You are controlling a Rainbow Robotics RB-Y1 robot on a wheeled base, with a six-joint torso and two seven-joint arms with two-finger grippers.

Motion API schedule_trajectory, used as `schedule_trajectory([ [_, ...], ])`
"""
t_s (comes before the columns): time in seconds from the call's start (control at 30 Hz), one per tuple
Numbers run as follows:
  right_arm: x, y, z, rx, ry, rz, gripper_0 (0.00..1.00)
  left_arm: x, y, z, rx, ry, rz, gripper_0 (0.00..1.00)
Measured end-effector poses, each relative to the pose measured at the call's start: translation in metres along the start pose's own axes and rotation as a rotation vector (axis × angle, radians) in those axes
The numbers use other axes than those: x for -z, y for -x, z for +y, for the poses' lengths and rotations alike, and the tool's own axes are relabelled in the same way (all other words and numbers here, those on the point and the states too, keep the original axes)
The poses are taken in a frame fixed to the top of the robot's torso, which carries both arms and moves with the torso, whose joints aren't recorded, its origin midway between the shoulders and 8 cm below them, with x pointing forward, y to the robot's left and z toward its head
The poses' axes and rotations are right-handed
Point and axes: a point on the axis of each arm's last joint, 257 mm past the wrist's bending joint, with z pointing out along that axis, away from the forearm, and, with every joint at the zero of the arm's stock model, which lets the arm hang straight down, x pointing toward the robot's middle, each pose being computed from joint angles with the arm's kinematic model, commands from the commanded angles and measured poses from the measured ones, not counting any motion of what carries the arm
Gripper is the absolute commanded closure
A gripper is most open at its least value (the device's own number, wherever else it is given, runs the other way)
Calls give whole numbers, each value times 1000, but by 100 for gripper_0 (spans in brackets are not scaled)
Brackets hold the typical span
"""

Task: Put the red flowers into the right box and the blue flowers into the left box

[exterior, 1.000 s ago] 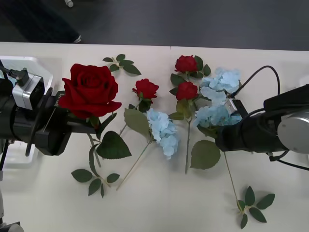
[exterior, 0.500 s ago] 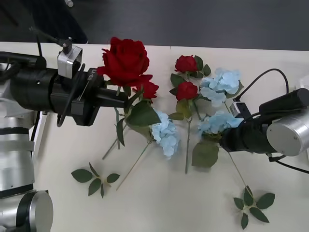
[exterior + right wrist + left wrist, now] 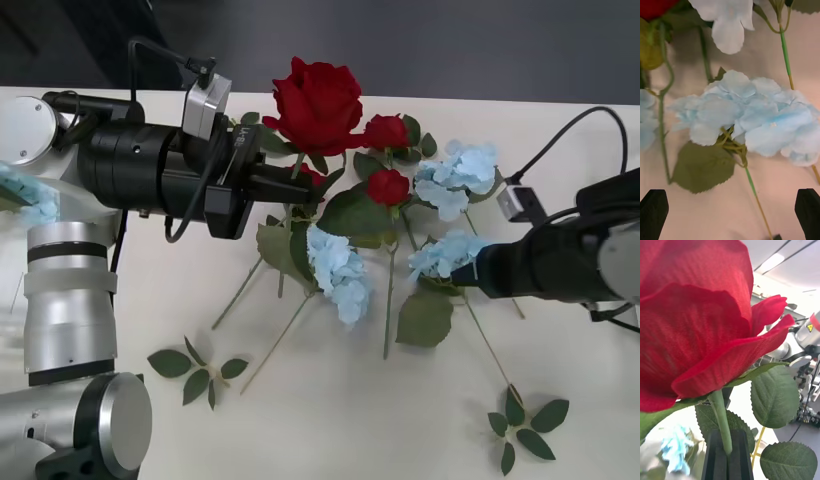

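Observation:
My left gripper [image 3: 292, 188] is shut on the stem of a big red rose [image 3: 318, 95] and holds it in the air over the middle of the table. Up close in the left wrist view, the black fingers [image 3: 715, 457] clamp the green stem under the rose head [image 3: 696, 322]. Two small red roses [image 3: 385, 131] [image 3: 388, 187] lie on the table; a third is partly hidden behind the held stem. My right gripper [image 3: 468, 272] is open, close to a blue hydrangea [image 3: 445, 255] [image 3: 748, 116] lying between its fingers' line. The left box is partly in view.
Two more blue hydrangeas [image 3: 338, 270] [image 3: 460, 175] lie among the stems and leaves. Loose leaf sprigs lie at the front left [image 3: 195, 370] and front right [image 3: 525, 425]. A cable [image 3: 560, 140] loops above the right arm. The table's far edge runs behind the flowers.
My left arm has swung from the left side toward the middle, carrying the red rose up and to the right. The right gripper has stayed near the blue hydrangea.

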Motion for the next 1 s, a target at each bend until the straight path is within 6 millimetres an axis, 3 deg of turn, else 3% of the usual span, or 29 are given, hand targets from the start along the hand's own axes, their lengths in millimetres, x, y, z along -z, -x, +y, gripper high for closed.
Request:
schedule_trajectory([
  [0.23, 71, 5, 5, 10, 98, -71, 0, -10, 2, -8, -2, -37, -16, 100],
  [0.37, 92, 18, 8, 85, 159, -191, 0, -10, 2, -8, -2, -39, -15, 100],
  [0.47, 99, 35, 25, 233, 228, -338, 0, -10, 2, -8, -2, -39, -15, 100],
  [0.63, 90, 38, 70, 350, 355, -473, 0, -10, 2, -8, -2, -40, -14, 100],
  [0.9, 47, -8, 116, 542, 435, -473, 0, -10, 3, -6, -1, -32, -18, 100],
  [1.0, 41, -9, 129, 565, 458, -514, 0, -10, 3, -5, -1, -29, -19, 100],
])
